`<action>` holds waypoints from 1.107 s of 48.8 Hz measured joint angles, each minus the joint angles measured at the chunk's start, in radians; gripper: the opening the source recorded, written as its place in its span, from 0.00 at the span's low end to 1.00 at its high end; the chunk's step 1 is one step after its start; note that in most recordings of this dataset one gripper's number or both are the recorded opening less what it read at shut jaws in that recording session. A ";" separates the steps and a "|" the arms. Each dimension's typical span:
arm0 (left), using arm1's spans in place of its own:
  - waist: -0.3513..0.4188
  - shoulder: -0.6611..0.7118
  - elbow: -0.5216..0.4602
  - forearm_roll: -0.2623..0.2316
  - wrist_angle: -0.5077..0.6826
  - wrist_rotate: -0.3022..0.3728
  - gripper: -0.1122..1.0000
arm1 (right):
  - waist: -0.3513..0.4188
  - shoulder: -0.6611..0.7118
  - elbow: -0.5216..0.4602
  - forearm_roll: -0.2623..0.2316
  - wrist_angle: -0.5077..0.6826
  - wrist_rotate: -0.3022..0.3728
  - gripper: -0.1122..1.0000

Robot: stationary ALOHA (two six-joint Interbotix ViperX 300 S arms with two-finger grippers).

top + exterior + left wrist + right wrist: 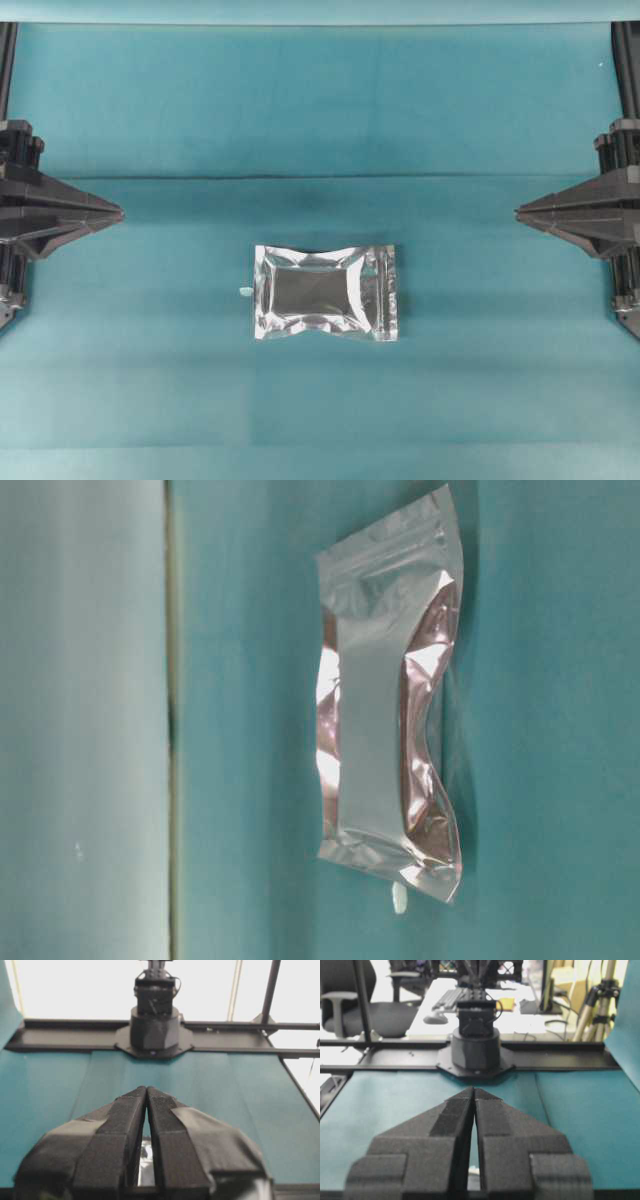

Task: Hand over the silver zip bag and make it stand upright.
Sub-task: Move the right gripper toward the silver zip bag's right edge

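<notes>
A teal cloth (pixel 320 110) covers the whole table, creased in bands across it. Past the far edge at twelve o'clock a black frame rail (pixel 555 1060) runs. Beyond that, an office chair (pixel 350 1005) at ten o'clock, a cluttered white desk (pixel 520 1015) at noon, a tripod (pixel 597 1000) at two. Bright daylight.

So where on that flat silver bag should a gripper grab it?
Probably a short sealed edge. The bag lies flat on the table, puffed in the middle, thin and flat at its ends. The left gripper could come from its own side and pinch the near short edge; the zip end faces the right gripper.
</notes>
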State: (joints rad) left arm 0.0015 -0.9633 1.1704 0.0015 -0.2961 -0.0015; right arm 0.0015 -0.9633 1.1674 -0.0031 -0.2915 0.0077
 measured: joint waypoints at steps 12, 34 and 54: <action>0.000 0.158 -0.083 0.015 -0.002 -0.003 0.11 | 0.009 0.049 -0.005 0.112 0.029 0.098 0.09; -0.008 0.305 -0.143 0.015 0.005 -0.003 0.11 | 0.009 0.207 -0.043 0.160 0.216 0.592 0.11; -0.008 0.305 -0.143 0.015 0.041 -0.005 0.11 | 0.009 0.367 -0.048 0.161 0.210 0.936 0.71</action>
State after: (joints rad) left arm -0.0061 -0.6581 1.0278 0.0169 -0.2546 -0.0061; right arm 0.0107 -0.5967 1.1198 0.1580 -0.0813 0.9434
